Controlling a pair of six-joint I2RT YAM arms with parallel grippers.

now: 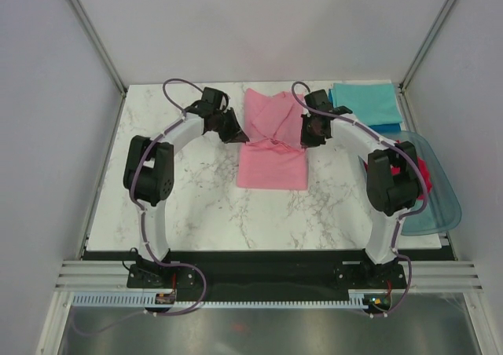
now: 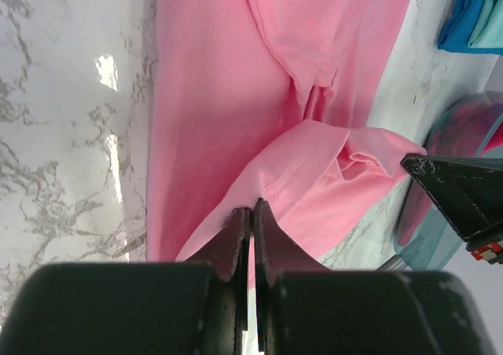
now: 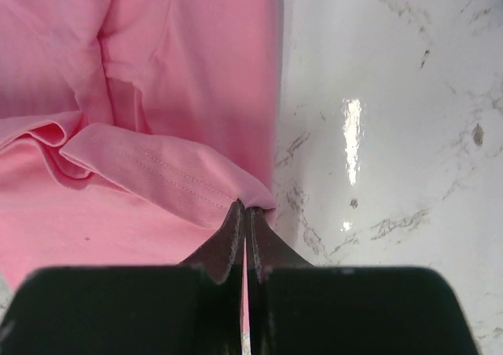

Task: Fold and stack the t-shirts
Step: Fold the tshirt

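A light pink t-shirt [image 1: 271,147] lies mid-table, its near half raised into a fold between my two grippers. My left gripper [image 1: 236,135] is shut on the shirt's left edge; the left wrist view shows its jaws [image 2: 252,207] pinching a stitched hem of the pink cloth [image 2: 236,96]. My right gripper [image 1: 308,135] is shut on the right edge, and the right wrist view has its jaws [image 3: 246,207] closed on a hemmed corner of the pink shirt [image 3: 157,72]. A folded teal shirt [image 1: 363,102] rests on a blue one [image 1: 387,127] at the back right. A crimson shirt [image 1: 423,170] sits in the tub.
A clear bluish plastic tub [image 1: 440,210] stands at the right table edge, behind the right arm's elbow. White walls enclose the marble table [image 1: 196,206] on three sides. The teal and blue stack [image 2: 475,13] is close to the right gripper.
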